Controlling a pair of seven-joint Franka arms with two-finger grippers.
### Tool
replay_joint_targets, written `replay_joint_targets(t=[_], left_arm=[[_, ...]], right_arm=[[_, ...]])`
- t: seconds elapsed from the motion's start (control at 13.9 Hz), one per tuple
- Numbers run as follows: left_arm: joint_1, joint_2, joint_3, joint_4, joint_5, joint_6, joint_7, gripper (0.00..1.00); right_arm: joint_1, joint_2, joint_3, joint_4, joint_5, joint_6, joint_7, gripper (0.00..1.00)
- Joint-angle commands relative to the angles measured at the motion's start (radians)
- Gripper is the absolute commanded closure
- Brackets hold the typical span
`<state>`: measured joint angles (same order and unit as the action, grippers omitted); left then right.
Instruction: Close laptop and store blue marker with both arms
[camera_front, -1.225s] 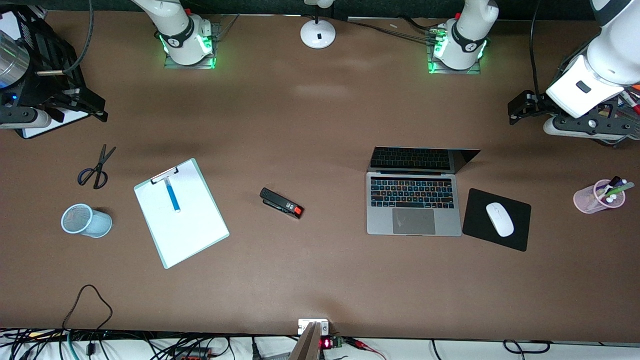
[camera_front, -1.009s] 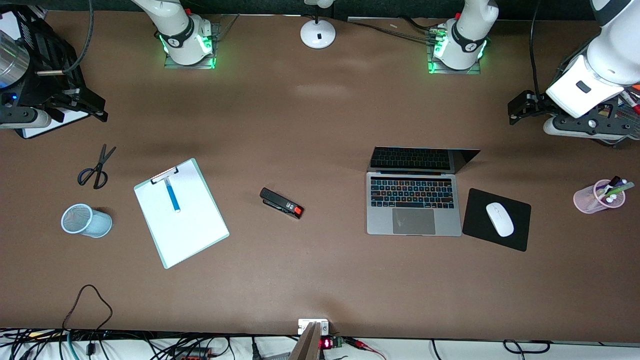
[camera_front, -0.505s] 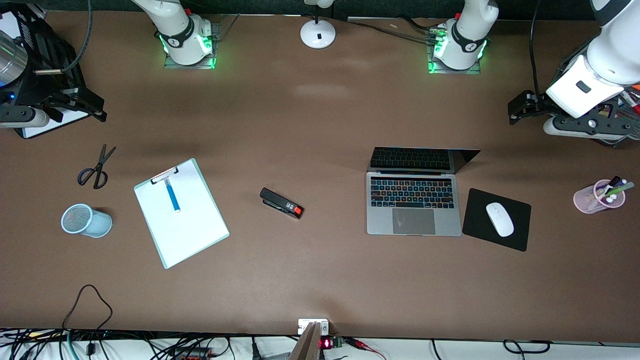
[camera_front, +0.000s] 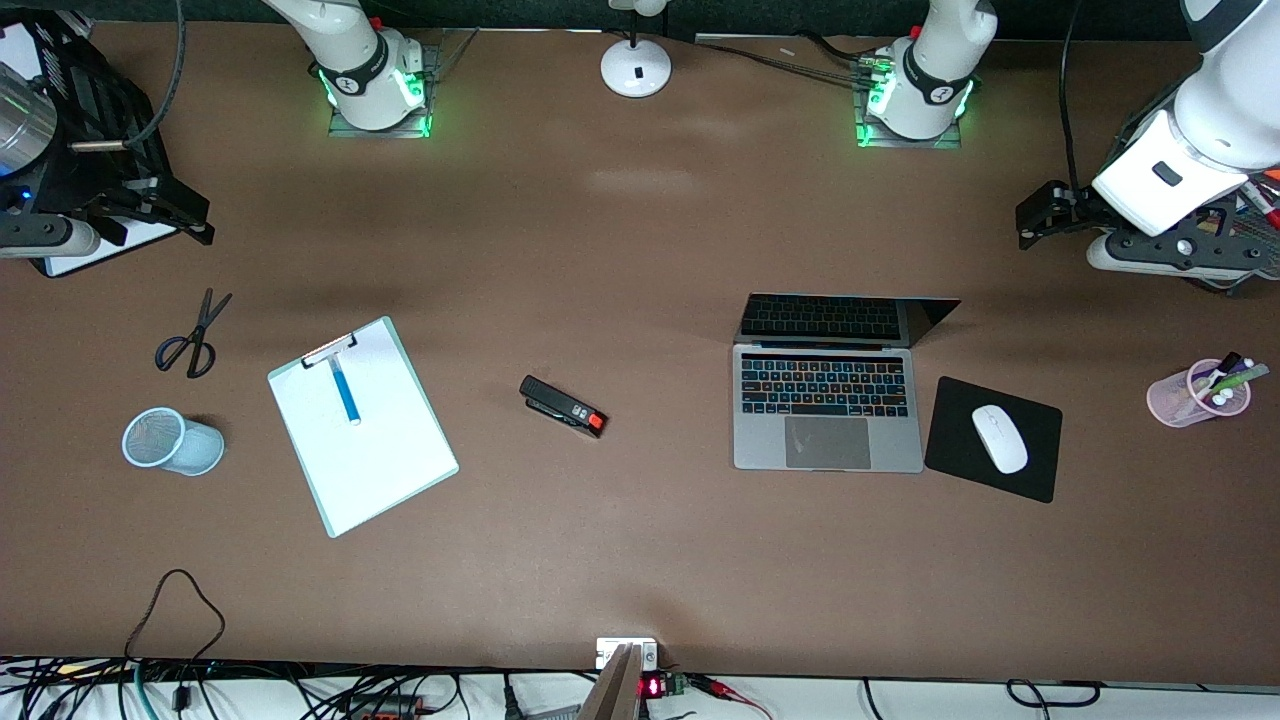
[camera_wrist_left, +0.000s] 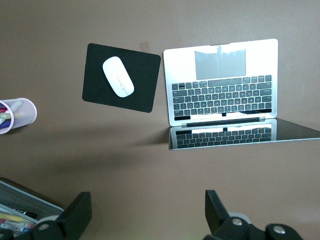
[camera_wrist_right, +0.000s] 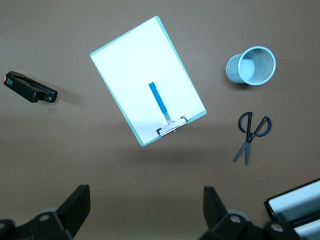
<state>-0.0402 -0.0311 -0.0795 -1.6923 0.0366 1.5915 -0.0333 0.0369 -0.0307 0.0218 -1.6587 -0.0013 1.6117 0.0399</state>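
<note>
Laptop (camera_front: 828, 405) stands open on the desk (camera_front: 640, 560), toward the left arm's end, with its screen raised and the coloured keys lit. Just beside it lies a black mouse pad (camera_front: 990, 440) with a white mouse (camera_front: 999, 438) on it. The blue marker (camera_front: 344, 391) lies on the white paper of a clipboard (camera_front: 362, 427), toward the right arm's end of the desk, one end near the clip. A black stapler (camera_front: 563, 406) lies between the clipboard and the laptop. A light-blue mesh cup (camera_front: 172, 441) and scissors (camera_front: 193, 338) are near the clipboard. The left end effector (camera_wrist_left: 150, 220) hangs open and empty over bare desk near the raised screen. The right end effector (camera_wrist_right: 145, 212) is also open and empty, over bare desk near the clipboard.
</note>
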Motion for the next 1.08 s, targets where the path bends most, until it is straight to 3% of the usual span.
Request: replay_joint_targets(t=[0.0, 0.5, 0.58, 0.65, 0.79, 1.01], left_arm=[[0.006, -0.001, 0.004, 0.02, -0.003, -0.021, 0.004, 0.0], [0.006, 0.005, 0.01, 0.02, -0.004, -0.021, 0.007, 0.0], [0.006, 0.017, 0.01, 0.022, -0.006, -0.021, 0.007, 0.08], [0.006, 0.023, 0.01, 0.029, -0.007, -0.021, 0.004, 0.33], [0.005, 0.04, 0.009, 0.057, -0.001, -0.062, 0.006, 0.7], [0.003, 0.083, 0.009, 0.121, -0.001, -0.103, 0.006, 0.93]], right_arm=[[-0.012, 0.011, 0.004, 0.014, 0.015, -0.006, -0.005, 0.0], [-0.014, 0.07, 0.004, 0.014, 0.001, 0.007, -0.009, 0.0], [-0.014, 0.081, 0.004, 0.014, -0.002, 0.016, -0.009, 0.0], [-0.014, 0.092, 0.004, 0.014, -0.003, 0.028, -0.011, 0.0], [-0.014, 0.113, 0.004, 0.014, -0.019, 0.045, -0.018, 0.0], [-0.014, 0.156, 0.004, 0.014, -0.014, 0.059, -0.02, 0.0]])
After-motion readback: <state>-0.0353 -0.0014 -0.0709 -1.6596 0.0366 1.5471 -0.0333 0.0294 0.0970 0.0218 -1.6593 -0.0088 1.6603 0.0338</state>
